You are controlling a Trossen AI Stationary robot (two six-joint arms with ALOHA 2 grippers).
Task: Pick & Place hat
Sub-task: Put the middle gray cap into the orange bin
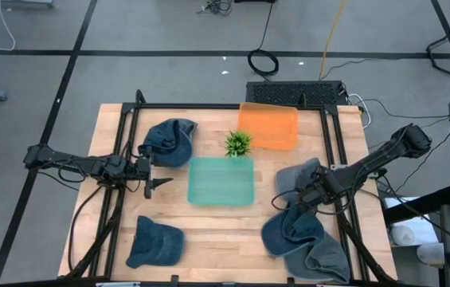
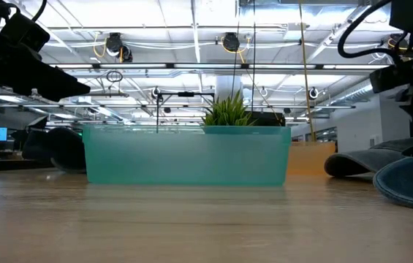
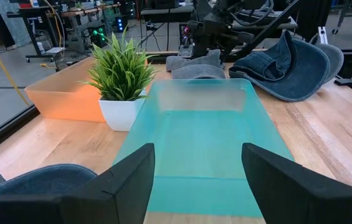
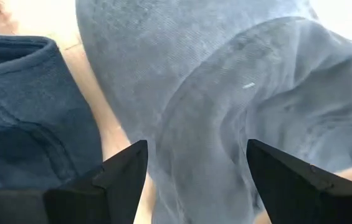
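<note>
while right gripper fingers gape over grey hat, left gripper fingers gape facing green tray.

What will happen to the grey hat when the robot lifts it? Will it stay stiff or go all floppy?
Probably floppy. The grey hat looks like soft cloth lying in folds and creases, so it would likely sag and droop. It also seems light for its size, being thin fabric. Its woven surface probably won't slip much from the right gripper, which hangs over it with jaws open.
</note>
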